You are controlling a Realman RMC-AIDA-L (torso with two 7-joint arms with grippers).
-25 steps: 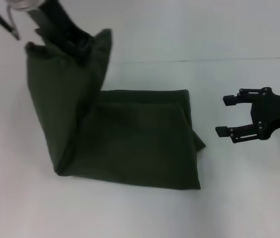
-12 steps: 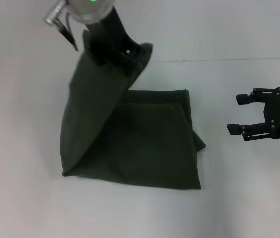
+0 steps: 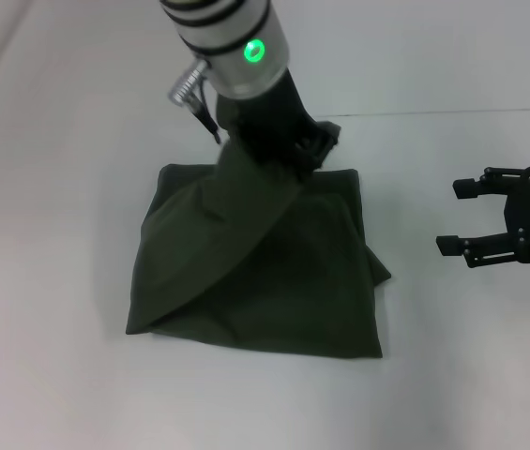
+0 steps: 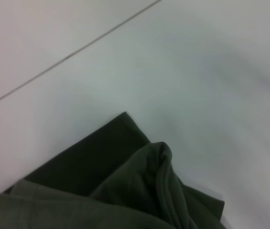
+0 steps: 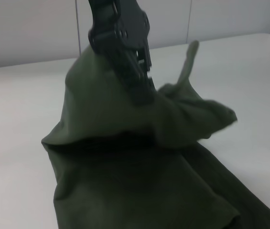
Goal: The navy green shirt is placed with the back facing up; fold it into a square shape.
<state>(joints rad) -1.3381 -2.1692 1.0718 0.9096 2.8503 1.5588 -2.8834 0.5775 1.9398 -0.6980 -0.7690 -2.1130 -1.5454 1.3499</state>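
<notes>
I'm holding the navy green shirt (image 3: pixel 274 281)'s flap clamped in the left gripper (image 3: pixel 283 150) above its far edge; right gripper (image 3: pixel 476 217) is waiting alongside, jaws apart.

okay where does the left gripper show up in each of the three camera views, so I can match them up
Head view: the left gripper is at top centre, shut on a lifted fold of the navy green shirt.
Left wrist view: not in it; only the shirt's bunched edge shows.
Right wrist view: it hangs at upper centre, clamping the raised fabric.
Shared landmark: the raised, pinched fold of the shirt.
</notes>
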